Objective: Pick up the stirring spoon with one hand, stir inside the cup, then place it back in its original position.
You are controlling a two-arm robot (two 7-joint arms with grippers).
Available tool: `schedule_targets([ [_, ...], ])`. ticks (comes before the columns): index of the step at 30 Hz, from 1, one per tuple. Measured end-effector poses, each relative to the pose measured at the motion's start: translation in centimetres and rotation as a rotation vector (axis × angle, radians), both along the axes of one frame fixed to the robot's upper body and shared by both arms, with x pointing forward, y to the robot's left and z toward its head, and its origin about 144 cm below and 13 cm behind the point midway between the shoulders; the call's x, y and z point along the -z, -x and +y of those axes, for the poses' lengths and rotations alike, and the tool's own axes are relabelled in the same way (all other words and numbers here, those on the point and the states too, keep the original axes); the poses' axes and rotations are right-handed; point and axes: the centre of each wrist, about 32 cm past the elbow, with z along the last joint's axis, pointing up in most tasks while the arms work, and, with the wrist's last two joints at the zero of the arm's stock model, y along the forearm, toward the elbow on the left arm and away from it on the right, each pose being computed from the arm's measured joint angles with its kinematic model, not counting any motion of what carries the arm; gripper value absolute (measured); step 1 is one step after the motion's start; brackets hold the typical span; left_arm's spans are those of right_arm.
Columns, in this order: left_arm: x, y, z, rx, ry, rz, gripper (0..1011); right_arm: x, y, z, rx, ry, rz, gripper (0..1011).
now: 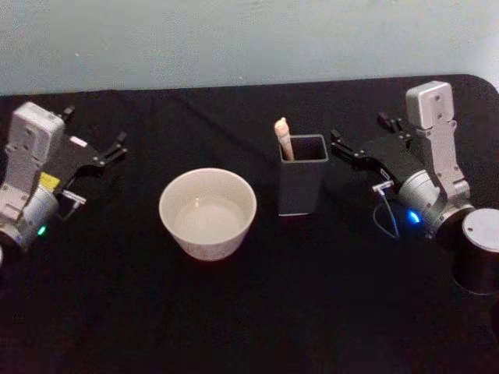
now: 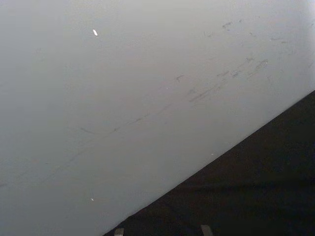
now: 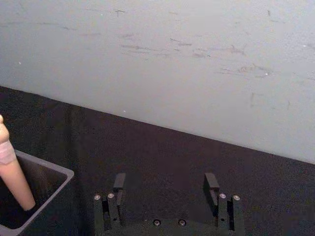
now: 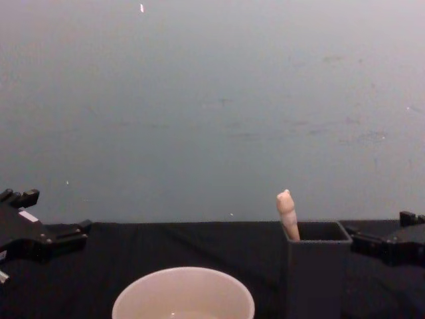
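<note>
The stirring spoon (image 1: 283, 138) stands in the dark grey square holder (image 1: 301, 187), approx. centre of the black tabletop (image 1: 249, 312), slightly right of middle. Only its beige knobbed handle shows, leaning against the holder's left wall and poking above the rim; the metal end is hidden inside. In the chest view the handle (image 4: 287, 214) tilts a bit to the left over the holder (image 4: 317, 276). The right wrist view shows the handle (image 3: 14, 172) resting inside the holder's corner (image 3: 47, 194).

The cup (image 1: 207, 213), cream-white, wide and round, sits just left of the holder, a bit nearer, not touching it. Inside looks pale; can't tell if there's liquid. The chest view shows its rim (image 4: 183, 292) low in the foreground.

The right tool (image 1: 341, 146) hovers just right of the holder's far top edge, pointing left toward it, w/ a blue light on the arm behind. Its fingers (image 3: 211, 184) stand apart, nothing between them, per the right wrist view. In the chest view it (image 4: 355, 240) is level w/ the holder's rim, close beside it.

The left tool (image 1: 118, 148) is at the far left of the tabletop, well apart from the cup, pointing right; its fingers look parted, nothing held. Chest view shows it (image 4: 78, 232) at the left edge.
</note>
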Motion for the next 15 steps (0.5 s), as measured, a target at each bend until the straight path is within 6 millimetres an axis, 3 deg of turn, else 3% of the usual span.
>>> schedule_targets([
  [15, 0.0, 0.0, 0.0, 0.0, 0.0, 0.0, 1001, -0.07, 0.0, -0.02, -0.001, -0.002, -0.003, 1000],
])
